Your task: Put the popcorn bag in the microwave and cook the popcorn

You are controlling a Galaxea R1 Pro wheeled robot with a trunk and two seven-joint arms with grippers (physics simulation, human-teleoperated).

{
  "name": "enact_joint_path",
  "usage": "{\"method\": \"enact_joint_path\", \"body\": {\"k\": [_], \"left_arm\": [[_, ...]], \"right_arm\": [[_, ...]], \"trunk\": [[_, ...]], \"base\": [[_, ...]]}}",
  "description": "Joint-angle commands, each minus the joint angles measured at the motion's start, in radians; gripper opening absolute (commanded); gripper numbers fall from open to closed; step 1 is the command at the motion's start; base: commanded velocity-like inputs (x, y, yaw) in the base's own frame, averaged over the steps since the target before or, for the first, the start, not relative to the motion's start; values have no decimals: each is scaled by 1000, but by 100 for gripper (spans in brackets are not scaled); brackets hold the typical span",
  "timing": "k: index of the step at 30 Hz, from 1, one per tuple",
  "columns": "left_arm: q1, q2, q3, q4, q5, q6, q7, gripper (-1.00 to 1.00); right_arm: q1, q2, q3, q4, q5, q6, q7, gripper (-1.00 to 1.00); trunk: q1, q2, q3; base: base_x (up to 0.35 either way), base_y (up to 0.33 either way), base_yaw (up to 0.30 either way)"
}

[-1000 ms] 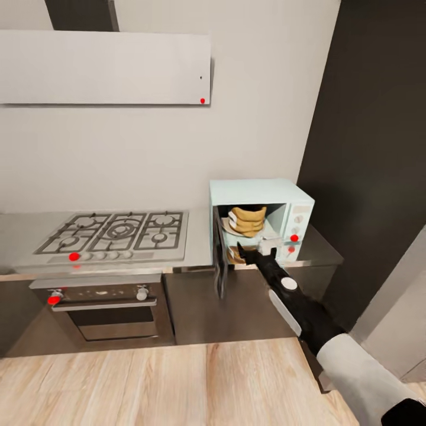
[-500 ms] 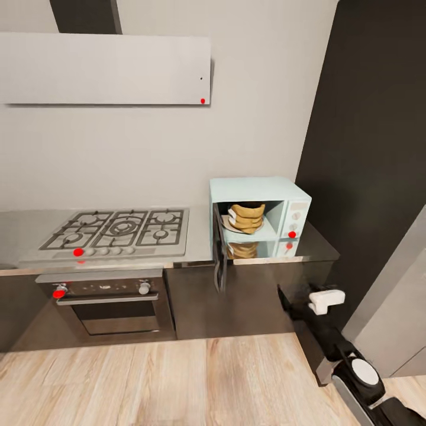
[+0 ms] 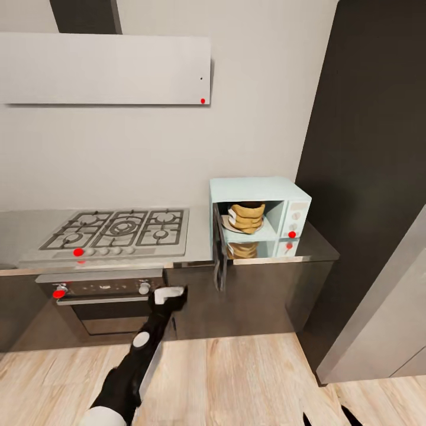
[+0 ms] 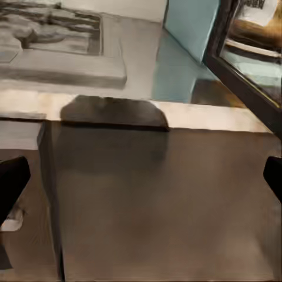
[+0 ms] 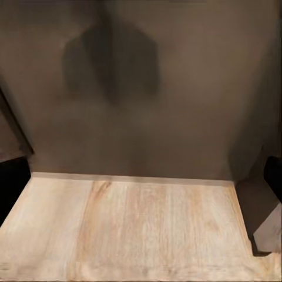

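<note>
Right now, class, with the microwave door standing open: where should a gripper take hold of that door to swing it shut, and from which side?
Probably the free outer edge of the door, farthest from the hinge. It swings out edge-on toward the robot, so the left gripper should come from the hob side and push rightward.

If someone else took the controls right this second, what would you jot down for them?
Left gripper: open and empty, raised in front of the cabinets between the oven and the microwave.
Right gripper: open and empty, lowered, pointing at the cabinet fronts and wood floor.
Popcorn bag: already inside the microwave, on the plate.
Microwave door: open, swung out to the left.
Done: bag loaded.
Left: shut the door, start the heating at the knobs, wait for the popcorn to cook.
</note>
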State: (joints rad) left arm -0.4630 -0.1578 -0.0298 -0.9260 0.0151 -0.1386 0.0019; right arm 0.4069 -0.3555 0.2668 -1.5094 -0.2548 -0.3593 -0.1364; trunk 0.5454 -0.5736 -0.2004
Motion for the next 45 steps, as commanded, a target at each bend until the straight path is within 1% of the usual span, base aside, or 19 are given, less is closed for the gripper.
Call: {"method": "enact_joint_path", "body": {"k": [1, 2, 5, 6, 7, 8, 9, 10, 11, 12, 16, 23, 30, 31, 32, 33, 34, 38, 45], "left_arm": [[-62, -1, -1, -1, 2, 0, 5, 100], [-105, -1, 0, -1, 2, 1, 7, 100], [-176, 1, 6, 9, 5, 3, 10, 100], [-191, 1, 7, 18, 6, 3, 11, 100], [-228, 1, 8, 45, 6, 3, 12, 100], [-247, 0, 8, 59, 6, 4, 13, 100], [-284, -1, 8, 85, 6, 4, 13, 100], [-303, -1, 7, 101, 6, 5, 13, 100], [-315, -9, 6, 125, 6, 5, 13, 100], [-318, -17, 6, 162, 6, 4, 13, 100], [-317, -17, 3, 210, 5, 4, 9, 100], [-305, -17, -1, 228, 3, 4, -2, 100], [-304, -17, -6, 230, -1, 5, -10, 100], [-305, -17, -6, 230, -1, 5, -24, 100], [-308, -17, -6, 230, -1, 5, -63, 100], [-310, -17, -5, 230, 0, 5, -85, 100], [-311, -17, -5, 230, 1, 5, -90, 100], [-291, -17, -4, 229, -2, 4, -89, 100], [-284, -17, -4, 228, 0, 4, -88, 100]], "right_arm": [[3, 1, 4, 40, -7, -22, -4, 100], [5, 2, 5, 70, -8, -42, -4, 100], [6, 6, 10, 147, -1, -74, -2, 100], [6, 6, 11, 158, 0, -76, -2, 100], [4, 7, 12, 176, 2, -79, -1, 100], [3, 7, 14, 181, 2, -80, -1, 100], [1, 7, 26, 190, 3, -80, 1, 100], [0, 7, 47, 201, 4, -81, 1, 100], [-1, 7, 77, 211, 4, -81, 0, 100], [-2, 7, 92, 215, 5, -81, 0, 100], [-2, 7, 104, 218, 5, -81, 0, 100], [-2, 7, 112, 218, 5, -82, 1, 100], [-2, 7, 113, 216, 5, -82, 1, 100], [-2, 7, 114, 216, 5, -83, 1, 100], [-2, 7, 118, 215, 5, -83, 2, 100], [-2, 7, 129, 213, 5, -83, 2, 100], [-2, 7, 133, 212, 5, -83, 2, 100], [-2, 6, 138, 205, 4, -81, 1, 100], [-2, 6, 132, 202, 2, -81, 0, 100]], "trunk": [[0, -1, -1], [0, -1, -1], [0, -1, -1], [0, -1, -1], [0, -1, -1], [0, -1, -1], [0, -1, -1], [0, -1, -1], [0, -1, -1], [0, -1, -1], [0, -1, -1], [0, -1, -1], [0, -1, -1], [0, -1, -1], [0, -1, -1], [0, -1, -1], [0, -1, -1], [0, -1, -1], [0, -1, -1]], "base": [[0, 0, 0], [0, 0, 0], [0, 0, -63], [0, 0, -197], [0, 0, -258], [0, 0, -273], [0, 0, -289], [0, 0, -294], [0, 0, -298], [0, 0, -299], [0, 0, -300], [0, 0, -300], [0, 0, -300], [0, 0, -300], [0, 0, -300], [0, 0, -300], [0, 0, -300], [0, 0, -230], [137, -117, -23]]}}
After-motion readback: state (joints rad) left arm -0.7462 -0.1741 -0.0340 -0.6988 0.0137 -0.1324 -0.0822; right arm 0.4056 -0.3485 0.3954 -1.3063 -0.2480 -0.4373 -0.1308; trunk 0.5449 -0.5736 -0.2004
